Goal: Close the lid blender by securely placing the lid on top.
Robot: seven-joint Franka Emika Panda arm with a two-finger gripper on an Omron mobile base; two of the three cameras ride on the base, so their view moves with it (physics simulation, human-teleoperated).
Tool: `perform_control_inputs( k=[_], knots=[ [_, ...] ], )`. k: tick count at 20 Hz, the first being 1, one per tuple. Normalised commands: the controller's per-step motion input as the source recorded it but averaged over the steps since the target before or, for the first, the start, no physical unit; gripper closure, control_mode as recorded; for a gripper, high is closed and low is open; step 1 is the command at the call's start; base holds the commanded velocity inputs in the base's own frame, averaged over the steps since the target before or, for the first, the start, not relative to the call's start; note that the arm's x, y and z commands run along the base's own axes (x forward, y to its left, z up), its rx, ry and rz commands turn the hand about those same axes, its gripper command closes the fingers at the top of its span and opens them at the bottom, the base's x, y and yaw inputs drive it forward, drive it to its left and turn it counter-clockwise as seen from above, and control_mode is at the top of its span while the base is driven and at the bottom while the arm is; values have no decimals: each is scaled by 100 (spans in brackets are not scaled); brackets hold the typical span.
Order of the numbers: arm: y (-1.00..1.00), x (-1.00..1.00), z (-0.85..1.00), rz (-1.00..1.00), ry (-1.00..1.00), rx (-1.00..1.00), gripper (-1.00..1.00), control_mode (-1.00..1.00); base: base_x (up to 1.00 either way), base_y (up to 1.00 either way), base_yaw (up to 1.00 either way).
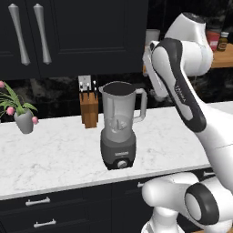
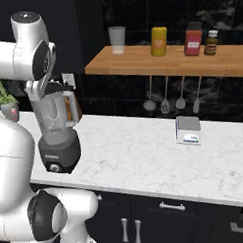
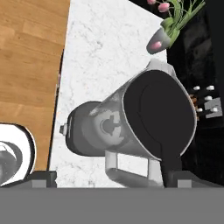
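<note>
The blender [image 1: 118, 136] stands on the white marble counter [image 1: 54, 150], a translucent grey jar on a dark base with a front knob [image 1: 121, 164]. The black round lid [image 3: 157, 116] covers the jar's mouth, and its tab points toward the handle [image 3: 127, 173]. Seen from the left base, the lid [image 1: 118, 86] is a dark disc at the jar's rim. My gripper [image 3: 113, 178] hovers above and beside the jar top, open, its fingertips [image 3: 43, 177] far apart and holding nothing. From the right base, my arm partly hides the blender [image 2: 57, 141].
A wooden knife block [image 1: 88, 107] stands just behind the blender on its left. A potted plant [image 1: 22, 116] sits farther left. A small kitchen scale [image 2: 188, 129] is to the right, under a wooden shelf [image 2: 166, 61] with jars and hanging utensils [image 2: 165, 99].
</note>
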Motion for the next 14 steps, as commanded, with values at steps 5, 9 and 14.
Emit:
perform_control_inputs(
  k=[5, 9, 14],
  knots=[
    [-30, -100, 0, 0, -17, 0, -100, -100, 0, 0, 0],
    [-48, -58, -3, -2, -6, 0, -100, -100, 0, 0, 0],
    [-29, 0, -2, 0, 0, 0, -100, -100, 0, 0, 0]
  ],
)
